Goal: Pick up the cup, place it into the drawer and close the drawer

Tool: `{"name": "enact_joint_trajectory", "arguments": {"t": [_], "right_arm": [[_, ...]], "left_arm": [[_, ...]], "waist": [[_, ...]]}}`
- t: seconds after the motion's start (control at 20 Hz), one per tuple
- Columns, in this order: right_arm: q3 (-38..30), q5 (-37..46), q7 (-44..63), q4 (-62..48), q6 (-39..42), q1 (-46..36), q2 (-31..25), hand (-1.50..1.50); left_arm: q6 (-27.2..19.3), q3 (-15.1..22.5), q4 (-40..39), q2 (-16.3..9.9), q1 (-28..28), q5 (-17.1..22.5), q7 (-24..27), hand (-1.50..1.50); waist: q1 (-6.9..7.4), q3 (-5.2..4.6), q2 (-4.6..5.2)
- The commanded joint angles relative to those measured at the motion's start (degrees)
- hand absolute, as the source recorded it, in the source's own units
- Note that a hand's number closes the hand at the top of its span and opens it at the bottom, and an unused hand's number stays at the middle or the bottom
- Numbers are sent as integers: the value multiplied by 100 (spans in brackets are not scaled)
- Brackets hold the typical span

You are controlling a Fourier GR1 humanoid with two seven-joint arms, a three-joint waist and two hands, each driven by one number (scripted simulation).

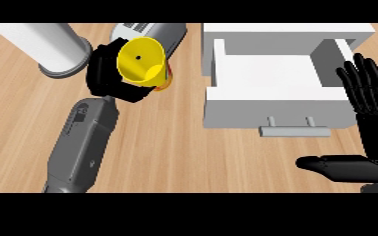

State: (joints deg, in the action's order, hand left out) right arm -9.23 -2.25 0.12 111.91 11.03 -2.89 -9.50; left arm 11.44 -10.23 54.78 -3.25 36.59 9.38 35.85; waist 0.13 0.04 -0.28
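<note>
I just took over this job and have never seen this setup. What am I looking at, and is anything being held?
One view, from the robot's head, looking steeply down at a wooden counter. The grey forearm at left ends in the left robot hand, curled round a yellow cup, opening toward the camera. At right stands a white drawer unit with its drawer pulled open, handle toward you. The right robot hand rests open at the right edge, holding nothing. A grey-and-white cylinder stands top left.

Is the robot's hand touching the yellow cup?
Touching. The head view shows the left hand curled round the yellow cup, its black fingers wrapping the cup's side, away from the open drawer.
</note>
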Motion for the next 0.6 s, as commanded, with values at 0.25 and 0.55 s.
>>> {"name": "enact_joint_trajectory", "arguments": {"t": [0.25,0.55], "right_arm": [[29,139,-428,-267,32,132,97,-150],[26,43,-83,-5,-8,-17,80,-150]], "left_arm": [[-999,533,406,182,1389,-203,-1617,150],[-2064,1078,-442,324,2212,17,-1623,150]], "waist": [[-60,-1,28],[-113,-3,40]]}}
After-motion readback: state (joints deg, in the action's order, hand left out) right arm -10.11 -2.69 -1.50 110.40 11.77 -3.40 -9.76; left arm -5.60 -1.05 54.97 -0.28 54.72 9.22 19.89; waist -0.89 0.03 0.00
